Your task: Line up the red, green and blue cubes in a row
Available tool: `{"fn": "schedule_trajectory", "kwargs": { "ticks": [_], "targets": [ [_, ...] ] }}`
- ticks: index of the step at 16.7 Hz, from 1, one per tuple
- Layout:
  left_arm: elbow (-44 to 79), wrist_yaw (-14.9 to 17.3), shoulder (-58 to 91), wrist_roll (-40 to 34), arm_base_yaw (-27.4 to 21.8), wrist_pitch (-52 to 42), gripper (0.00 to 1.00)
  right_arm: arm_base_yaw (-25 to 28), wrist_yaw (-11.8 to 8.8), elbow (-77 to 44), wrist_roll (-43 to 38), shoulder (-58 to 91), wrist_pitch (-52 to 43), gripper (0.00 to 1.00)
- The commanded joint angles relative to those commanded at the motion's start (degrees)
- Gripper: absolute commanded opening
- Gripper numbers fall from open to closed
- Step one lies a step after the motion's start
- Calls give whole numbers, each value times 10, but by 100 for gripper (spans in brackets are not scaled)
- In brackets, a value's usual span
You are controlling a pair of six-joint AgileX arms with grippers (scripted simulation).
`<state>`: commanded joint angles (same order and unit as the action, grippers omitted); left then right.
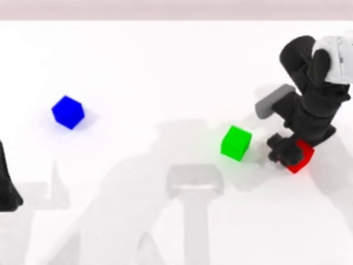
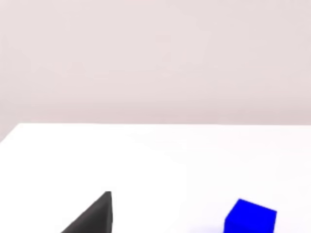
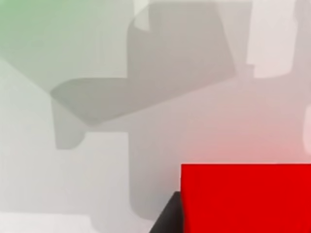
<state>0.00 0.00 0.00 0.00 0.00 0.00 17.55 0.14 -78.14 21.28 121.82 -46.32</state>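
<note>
On the white counter [image 1: 165, 66] the right gripper [image 1: 285, 152] is down at the right side, and its fingers are closed on the red cube [image 1: 300, 157], which sits low at the counter surface; in the right wrist view the red cube [image 3: 245, 196] fills the near corner beside 1 dark finger [image 3: 167, 218]. The green cube [image 1: 236, 142] stands just beside it on the left, apart from it. The blue cube [image 1: 68, 112] lies well apart, at the left side of the counter. The left arm [image 1: 8, 185] is parked at the left edge; the left wrist view shows the blue cube [image 2: 250, 217] near 1 dark finger [image 2: 95, 218], but I cannot tell if these fingers are apart or together.
</note>
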Motion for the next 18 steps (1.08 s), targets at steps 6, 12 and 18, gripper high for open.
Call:
{"fn": "schedule_trajectory", "kwargs": {
  "ticks": [6, 12, 18],
  "targets": [
    [0, 0, 0, 0, 0, 0, 100, 0, 0, 0, 0, 0, 0, 0],
    [0, 0, 0, 0, 0, 0, 100, 1, -7, -35, -4, -34, -51, 0],
    [0, 0, 0, 0, 0, 0, 100, 4, -7, -95, -3, -73, -152, 0]
  ]
}}
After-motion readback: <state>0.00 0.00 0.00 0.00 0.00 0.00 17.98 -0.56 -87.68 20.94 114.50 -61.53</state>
